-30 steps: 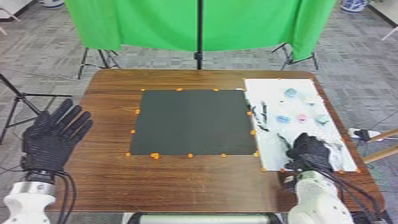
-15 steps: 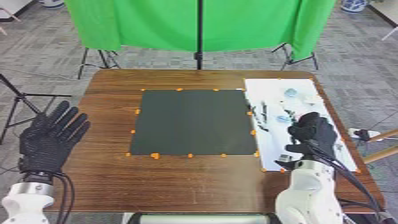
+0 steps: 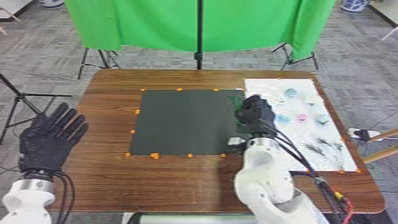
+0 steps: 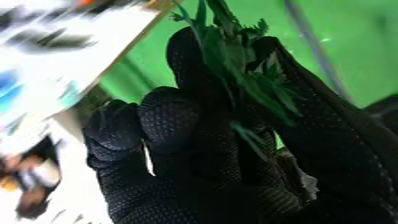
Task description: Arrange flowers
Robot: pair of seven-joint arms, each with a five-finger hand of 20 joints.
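In the head view my right hand [image 3: 256, 116] is above the seam between the dark square mat [image 3: 185, 122] and the white sheet [image 3: 306, 95], with green leaves [image 3: 236, 102] at its fingertips. The right wrist view shows the right hand [image 4: 182, 120] pinching the green leafy sprig [image 4: 233, 65] between thumb and fingers. On the white sheet lie a pink flower [image 3: 301, 118], pale blue flowers [image 3: 283, 119] and dark green sprigs [image 3: 327, 146]. My left hand [image 3: 49, 140] hovers by the table's left edge, palm showing, fingers straight and spread.
Small orange markers [image 3: 155, 156] line the dark mat and the sheet. The brown table [image 3: 169, 185] extends in front of them. Behind it hangs a green cloth [image 3: 249, 25] on stands, and wooden poles [image 3: 384, 152] stand off the right edge.
My right hand has moved left from the white sheet to the dark mat's right edge, carrying the green sprig. More flowers on the sheet are uncovered. The left hand is nearly still.
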